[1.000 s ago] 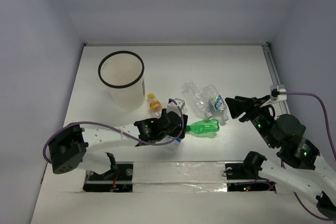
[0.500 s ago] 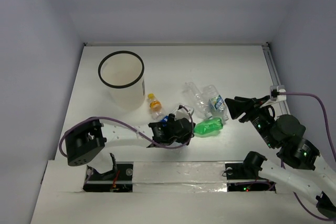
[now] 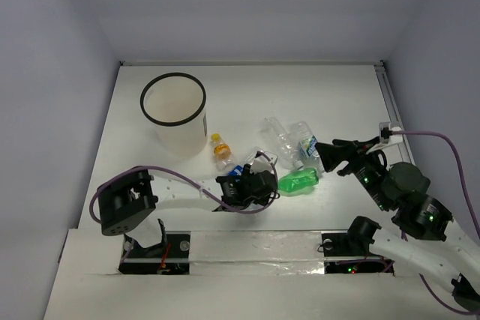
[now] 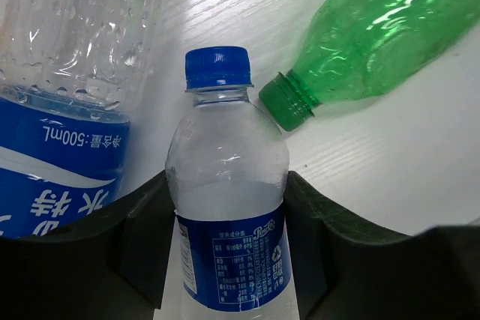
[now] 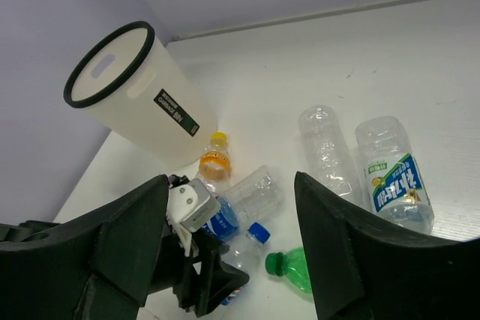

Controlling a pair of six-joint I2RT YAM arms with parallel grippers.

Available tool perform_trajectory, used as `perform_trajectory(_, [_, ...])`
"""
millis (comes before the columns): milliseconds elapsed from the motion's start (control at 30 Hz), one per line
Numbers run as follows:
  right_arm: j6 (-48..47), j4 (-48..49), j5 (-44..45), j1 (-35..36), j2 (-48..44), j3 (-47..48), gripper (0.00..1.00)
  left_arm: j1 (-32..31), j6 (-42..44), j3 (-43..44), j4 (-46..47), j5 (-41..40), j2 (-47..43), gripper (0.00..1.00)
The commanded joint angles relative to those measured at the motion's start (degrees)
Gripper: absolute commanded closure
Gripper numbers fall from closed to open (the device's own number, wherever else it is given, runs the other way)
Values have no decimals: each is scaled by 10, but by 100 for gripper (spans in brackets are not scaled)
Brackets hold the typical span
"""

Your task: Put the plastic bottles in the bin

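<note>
Table (image 4: 390, 162): white, matt, with fine wood-grain lines.
Green bottle (image 4: 382, 35): translucent plastic, glossy, bright highlights along the wall.
Small bottle (image 4: 229, 185): clear plastic, smooth; glossy blue printed label; opaque blue cap with a ribbed side.
Large bottle (image 4: 82, 35): clear plastic, moulded ridges, droplets on the wall; glossy blue label.
Bin (image 5: 142, 110): milky translucent plastic, satin finish; black rim; black sticker.
Left fingers (image 4: 139, 245): black plastic, matt.

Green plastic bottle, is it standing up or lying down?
Lying down. The green plastic bottle rests on its side on the white table, its neck pointing sideways, not up.
</note>
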Motion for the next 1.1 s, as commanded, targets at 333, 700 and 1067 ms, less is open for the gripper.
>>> perform_trajectory(333, [73,97,-73,0,94,-50,94,-43,32,14,56,-68,-325,71])
perform_trajectory(700, [128,224,-91,0,230,-94,83,145,190,75,230,-174,-396,67])
perform_trajectory(1067, [137,266,-96,0,306,-125,30,464,211,180,311,-92,-220,65])
